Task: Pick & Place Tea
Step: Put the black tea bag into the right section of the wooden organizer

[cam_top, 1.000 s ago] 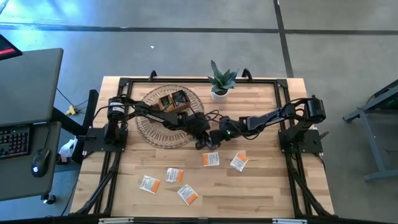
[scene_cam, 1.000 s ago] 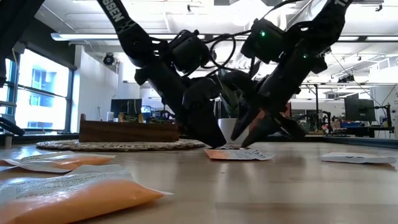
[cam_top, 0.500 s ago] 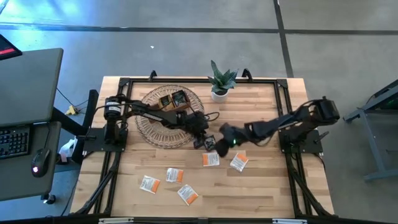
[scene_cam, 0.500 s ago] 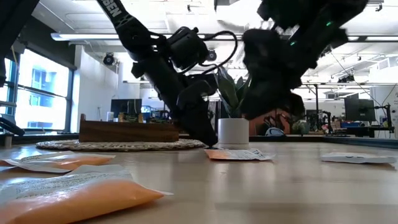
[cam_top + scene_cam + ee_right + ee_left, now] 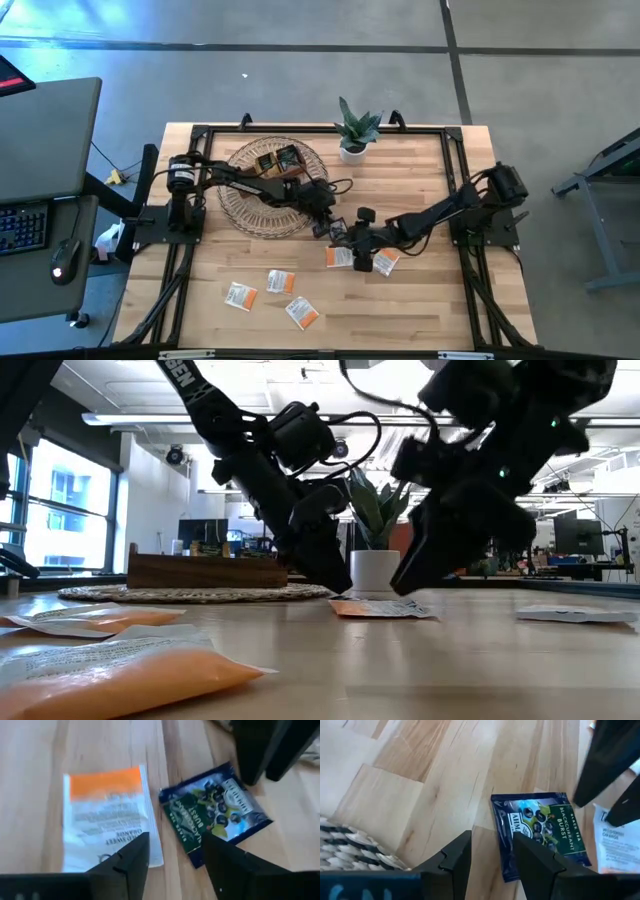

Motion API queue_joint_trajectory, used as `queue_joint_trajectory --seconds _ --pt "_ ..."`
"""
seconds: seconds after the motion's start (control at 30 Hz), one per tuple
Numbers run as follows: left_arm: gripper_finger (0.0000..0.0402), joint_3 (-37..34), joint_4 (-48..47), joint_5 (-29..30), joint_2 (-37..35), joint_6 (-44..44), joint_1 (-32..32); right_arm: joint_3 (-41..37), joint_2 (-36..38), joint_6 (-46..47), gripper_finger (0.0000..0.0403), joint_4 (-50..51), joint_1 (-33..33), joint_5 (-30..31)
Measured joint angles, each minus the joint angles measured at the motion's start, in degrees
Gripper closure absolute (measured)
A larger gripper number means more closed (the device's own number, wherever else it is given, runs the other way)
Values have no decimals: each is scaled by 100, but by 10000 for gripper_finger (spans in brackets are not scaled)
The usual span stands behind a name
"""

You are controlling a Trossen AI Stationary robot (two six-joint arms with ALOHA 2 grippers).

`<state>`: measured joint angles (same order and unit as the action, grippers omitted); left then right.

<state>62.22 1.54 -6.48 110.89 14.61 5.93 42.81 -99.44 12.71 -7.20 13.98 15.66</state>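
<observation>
Right gripper [image 5: 172, 857] is swung back low, spread empty over blackcurrant sachet [image 5: 215, 812] | left gripper [image 5: 490, 857] unmoved, parted, nothing held.

On the dark sachet [image 5: 542, 832] lying flat on the bench [image 5: 445, 770], you can read "BLACKCURRANT BURST" on its green label. Just beside that dark sachet, the orange-and-white sachet [image 5: 107, 817] carries several lines of print too small to make out. Above the dark sachet, the left arm [image 5: 205, 405] shows white letters, cut off.
</observation>
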Motion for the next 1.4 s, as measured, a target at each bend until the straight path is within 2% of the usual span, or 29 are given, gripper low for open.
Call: queue_joint_trajectory --seconds 0.13,0.27,0.37,0.5,0.67,0.77,0.97,1.17,1.27,1.4 --pt "259 17 250 -53 188 231 0 10 -230 -396 212 -94 -120 -12" --pt "259 26 359 -522 317 412 12 26 -407 -744 209 -197 -295 113" --pt "259 37 577 -803 488 528 13 22 -429 -908 212 -226 -437 212" --pt "259 37 609 -848 505 560 13 15 -435 -1488 220 -261 -531 341" --pt "259 29 605 -904 514 566 15 6 -422 -2035 233 -260 -501 799" --pt "259 28 607 -952 519 566 17 -8 -409 -2090 242 -400 -432 1037" --pt "259 21 593 -817 525 536 11 -13 -301 -2013 267 -227 -178 1016" --pt "259 15 607 -798 525 518 9 -13 -145 -1428 303 -248 117 911" --pt "259 13 631 -830 525 520 9 -11 -141 -1423 323 -182 179 1093" --pt "259 13 648 -954 525 557 9 -11 -141 -1423 349 59 100 1041"
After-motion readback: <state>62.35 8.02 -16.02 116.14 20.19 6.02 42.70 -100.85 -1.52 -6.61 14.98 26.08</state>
